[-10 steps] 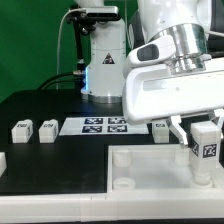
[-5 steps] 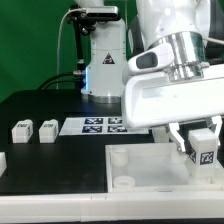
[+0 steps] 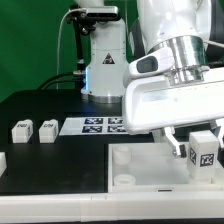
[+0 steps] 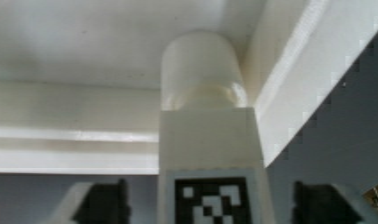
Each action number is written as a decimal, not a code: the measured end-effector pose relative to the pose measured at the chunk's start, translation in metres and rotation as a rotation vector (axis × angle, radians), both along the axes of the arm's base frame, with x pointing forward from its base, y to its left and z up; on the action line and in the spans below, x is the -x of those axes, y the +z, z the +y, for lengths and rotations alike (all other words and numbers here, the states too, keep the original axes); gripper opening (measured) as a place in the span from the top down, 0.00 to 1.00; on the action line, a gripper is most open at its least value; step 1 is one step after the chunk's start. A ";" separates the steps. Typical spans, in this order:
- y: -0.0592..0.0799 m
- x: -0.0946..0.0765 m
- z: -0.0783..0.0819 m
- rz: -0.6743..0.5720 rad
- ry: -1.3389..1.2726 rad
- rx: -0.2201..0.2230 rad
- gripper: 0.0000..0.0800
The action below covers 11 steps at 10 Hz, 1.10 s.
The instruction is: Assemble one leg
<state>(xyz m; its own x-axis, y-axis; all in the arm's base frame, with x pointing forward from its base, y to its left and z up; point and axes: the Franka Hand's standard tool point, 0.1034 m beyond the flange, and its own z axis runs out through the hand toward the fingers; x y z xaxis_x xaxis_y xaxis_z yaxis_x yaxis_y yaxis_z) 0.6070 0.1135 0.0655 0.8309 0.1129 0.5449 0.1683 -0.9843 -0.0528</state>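
My gripper (image 3: 200,148) is shut on the leg (image 3: 206,153), a small white block with a black-and-white tag. It holds the leg upright in the large white tray part (image 3: 135,172), at the tray's near corner on the exterior view's right. In the wrist view the leg (image 4: 211,120) runs up the middle, and its rounded end points into the tray's inner corner (image 4: 97,60). The dark fingertips (image 4: 108,202) stand on either side of the leg's tagged end, with my gripper (image 4: 212,208) centred on it.
Two more legs (image 3: 22,130) (image 3: 46,130) lie on the black table at the exterior view's left. The marker board (image 3: 100,125) lies behind the tray. A white robot base (image 3: 100,70) and a green backdrop stand at the back.
My gripper has moved down a little with the leg in it, and the leg has come lower at the tray's corner.
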 end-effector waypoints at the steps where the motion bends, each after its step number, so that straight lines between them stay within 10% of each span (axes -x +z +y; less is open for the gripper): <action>1: 0.000 0.000 0.000 0.000 0.000 0.000 0.30; 8: 0.001 0.001 0.000 0.008 0.002 0.001 0.19; 11: 0.038 -0.005 -0.001 0.111 0.012 0.006 0.19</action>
